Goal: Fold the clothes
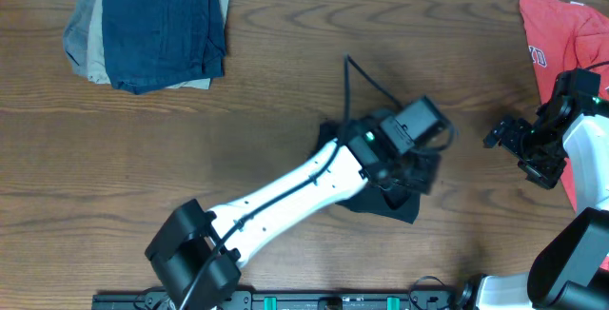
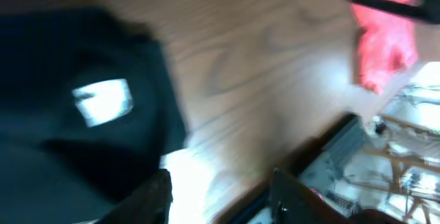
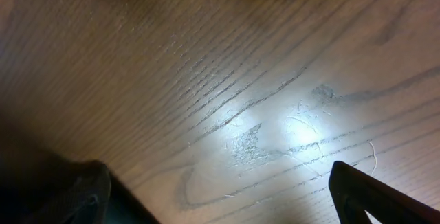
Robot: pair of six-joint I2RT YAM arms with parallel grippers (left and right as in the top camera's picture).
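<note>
The black T-shirt [image 1: 396, 203] lies bunched in a small heap at the table's middle, mostly hidden under my left arm. In the left wrist view, which is blurred, it fills the left side [image 2: 62, 148] and shows a white label. My left gripper [image 1: 421, 164] is over the shirt's right edge. Its fingers [image 2: 220, 193] are apart with only bare table between them, the left finger beside the fabric. My right gripper [image 1: 497, 137] is open and empty over bare wood to the right of the shirt. Its fingers [image 3: 220, 196] are wide apart.
A stack of folded dark blue, tan and grey garments [image 1: 152, 29] sits at the back left. A red T-shirt [image 1: 561, 25] lies at the back right, also in the left wrist view [image 2: 385, 45]. The table's front edge shows in the left wrist view [image 2: 323, 162].
</note>
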